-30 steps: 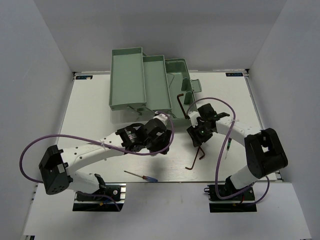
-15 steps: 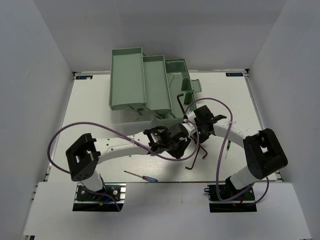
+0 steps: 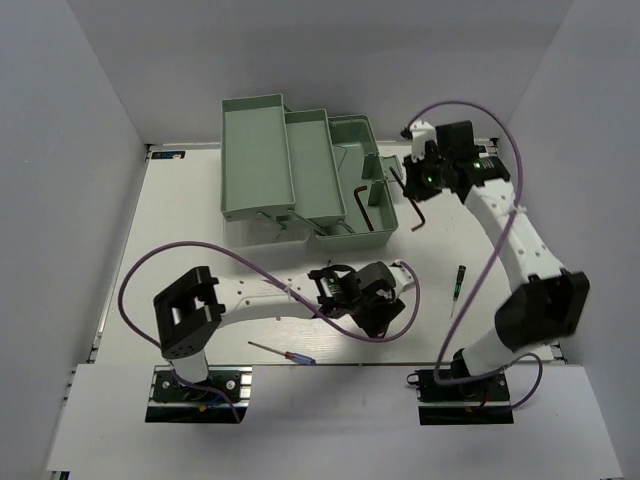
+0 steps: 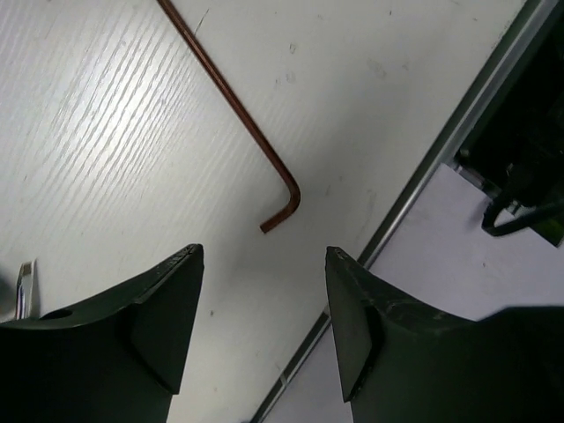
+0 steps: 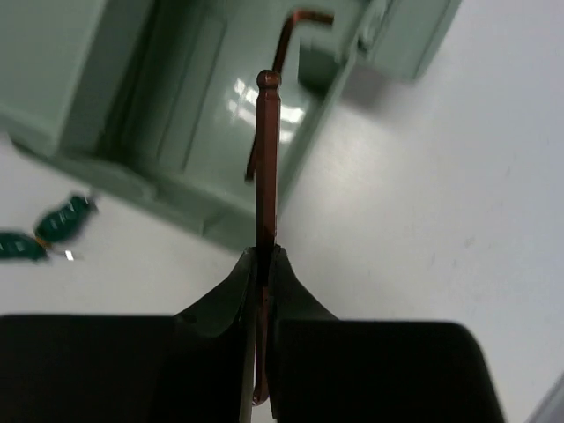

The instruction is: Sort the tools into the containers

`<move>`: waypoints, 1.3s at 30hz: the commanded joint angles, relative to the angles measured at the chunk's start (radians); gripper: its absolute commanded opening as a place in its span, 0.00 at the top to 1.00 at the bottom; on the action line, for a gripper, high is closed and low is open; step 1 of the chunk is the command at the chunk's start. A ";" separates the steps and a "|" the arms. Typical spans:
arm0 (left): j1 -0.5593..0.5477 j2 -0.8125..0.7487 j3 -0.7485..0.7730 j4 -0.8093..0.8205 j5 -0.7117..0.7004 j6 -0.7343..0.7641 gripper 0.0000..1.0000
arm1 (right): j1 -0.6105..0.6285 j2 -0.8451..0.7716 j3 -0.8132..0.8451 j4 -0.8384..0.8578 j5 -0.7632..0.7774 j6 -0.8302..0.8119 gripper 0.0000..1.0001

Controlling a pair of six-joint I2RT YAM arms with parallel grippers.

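Since half a second ago the right arm has swung from mid-worktop up to the far right end of the toolbox [image 3: 255,150], carrying the held hex key [image 3: 417,212] with it, and the left arm has reached further right.

From the top camera I see the right jaws just beside the right end of the toolbox base, with the held hex key hanging below them. A second hex key [image 3: 364,205] lies inside the base. The left jaws sit low over the near middle of the worktop [image 3: 180,230]. A blue-handled screwdriver [image 3: 285,352] lies near the front edge, and a precision screwdriver [image 3: 456,285] lies well apart to its right.

On the left wrist camera the left jaws are spread wide with nothing between the fingers [image 4: 163,326]. A loose hex key [image 4: 251,132] lies flat on the worktop just ahead, its short bent end toward the gap.

On the right wrist camera the right jaws are clenched on the held hex key's shaft, its ball end pointing toward the toolbox base. The second hex key shows beyond it. A green object lies on the worktop beside the toolbox wall.
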 commanded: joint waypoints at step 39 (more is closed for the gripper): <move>-0.039 0.608 0.498 -0.382 -0.223 -0.193 0.78 | -0.356 0.208 0.174 0.017 -0.421 0.381 0.32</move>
